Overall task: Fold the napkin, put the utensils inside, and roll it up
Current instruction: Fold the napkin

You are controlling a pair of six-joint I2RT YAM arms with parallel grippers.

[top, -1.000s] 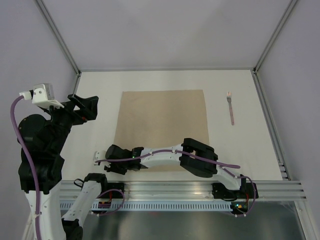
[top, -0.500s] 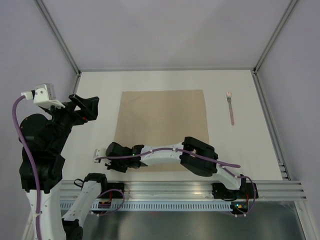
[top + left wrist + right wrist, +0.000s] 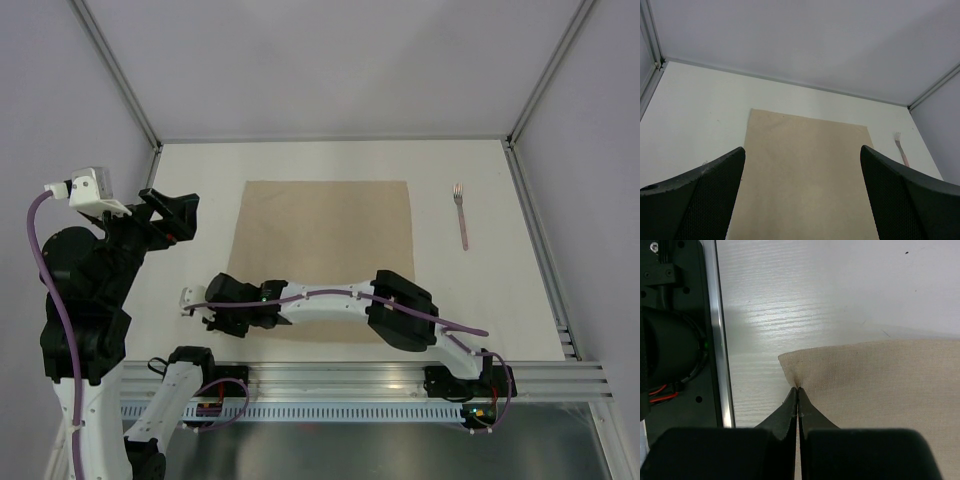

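Two risks, by our reckoning. The table [image 3: 200,180] is bare ahead of the right gripper [image 3: 797,392], but a metal rail [image 3: 722,340] runs close along one side of it. A wide swing that way could strike it.

The napkin [image 3: 880,380] lies flat except for its lifted corner, spreading back under the tool and away from the rail. The tips are pressed together on the cloth just inside its corner. The bite is thin: a quick lift may slip it, or drag the whole sheet.

The left gripper [image 3: 802,150] hangs raised, jaws wide apart, empty, with the napkin ahead and below.

The fork [image 3: 462,220] lies well apart from both tools, clear of the folding path.
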